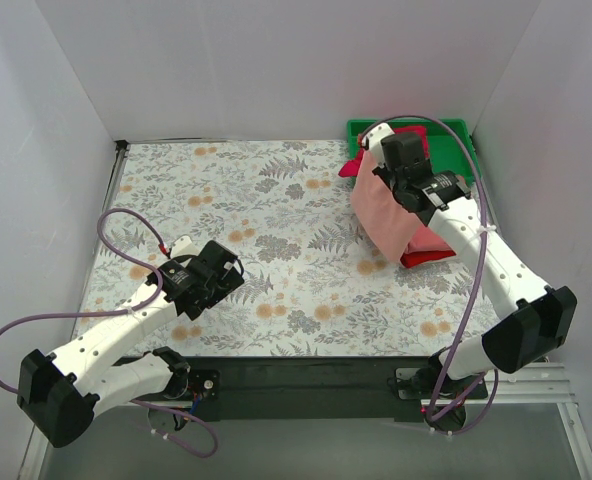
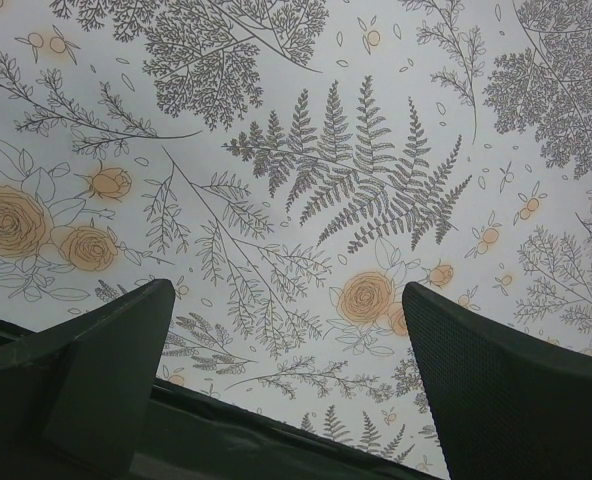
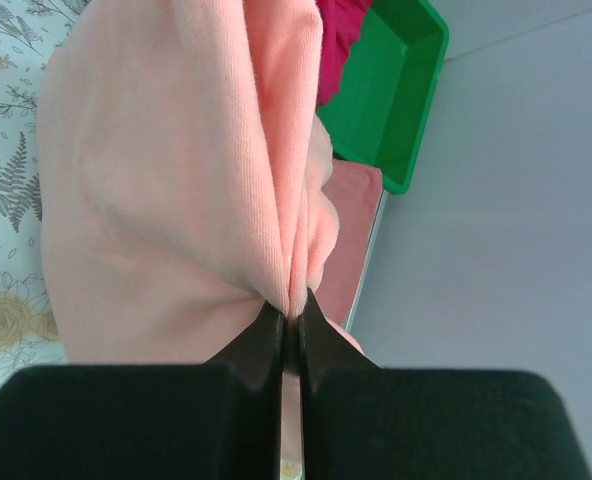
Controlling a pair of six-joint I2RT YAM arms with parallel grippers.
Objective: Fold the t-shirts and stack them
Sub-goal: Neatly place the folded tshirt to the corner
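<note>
Two poses: R jaws raised, pinching salmon-pink shirt [image 1: 381,210]; L jaws low, apart.

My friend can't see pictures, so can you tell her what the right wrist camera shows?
The right pincer is shut on a bunched light salmon-pink t-shirt that fills most of the view. Behind it are a green tray with magenta cloth inside, some reddish cloth, and the flowery table cover.

left pincer [image 2: 288,292] — spread wide | beneath: table cover [image 2: 356,180], grey fern and orange rose print
</note>
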